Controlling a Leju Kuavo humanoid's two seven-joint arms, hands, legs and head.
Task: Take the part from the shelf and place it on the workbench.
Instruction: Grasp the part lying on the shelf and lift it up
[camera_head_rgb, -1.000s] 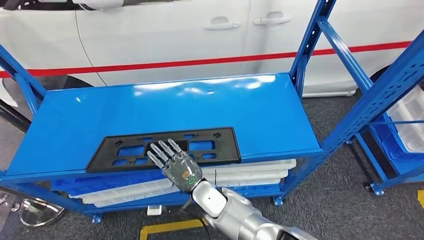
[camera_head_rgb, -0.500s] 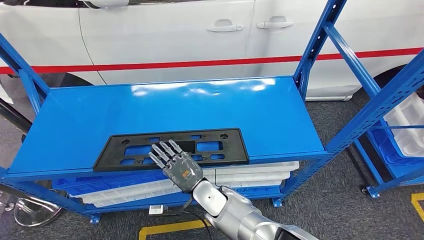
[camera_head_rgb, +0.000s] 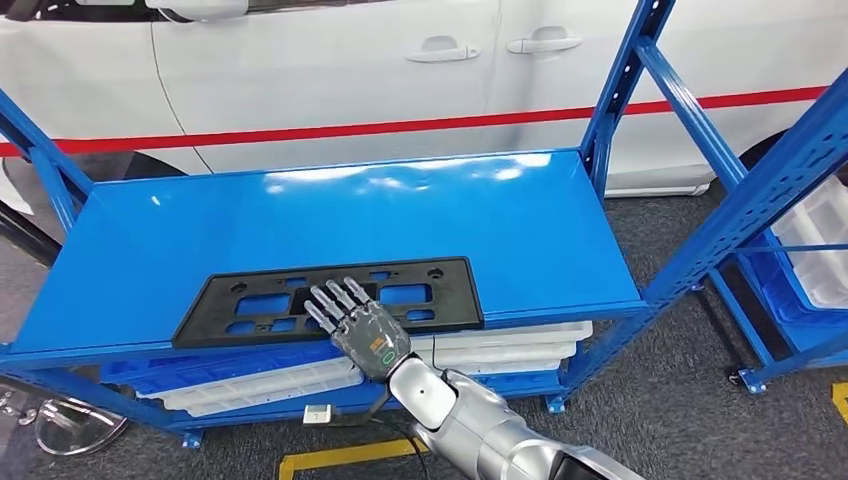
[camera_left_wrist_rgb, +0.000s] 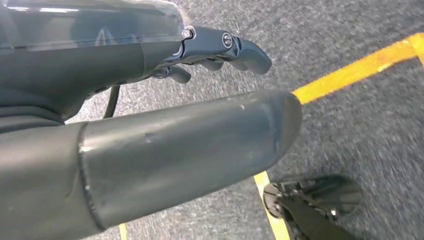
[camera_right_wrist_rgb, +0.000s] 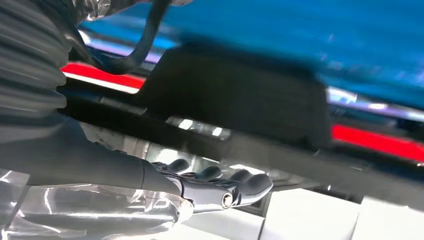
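Observation:
A flat black part (camera_head_rgb: 440, 290) with several cut-outs lies along the front edge of the blue shelf (camera_head_rgb: 350, 215). My right hand (camera_head_rgb: 360, 325) reaches in from below. Its fingers (camera_head_rgb: 335, 298) are straight and spread over the part's front middle, and nothing is held. In the right wrist view the part (camera_right_wrist_rgb: 235, 100) is a dark blurred slab just past the outstretched fingers (camera_right_wrist_rgb: 240, 185); I cannot tell whether they touch it. My left hand (camera_left_wrist_rgb: 150, 150) hangs over the grey floor with its fingers (camera_left_wrist_rgb: 225, 45) loosely apart and nothing in them.
White trays (camera_head_rgb: 500, 345) are stacked on the lower shelf. Blue uprights (camera_head_rgb: 620, 90) frame the rack's right end. A second blue rack with white bins (camera_head_rgb: 820, 240) stands at the right. A white car (camera_head_rgb: 330, 70) is close behind. Yellow tape (camera_head_rgb: 340, 455) marks the floor.
The camera swayed and came back. My right hand has edged slightly to the right over the part, fingers still spread. The part has not moved on the shelf.

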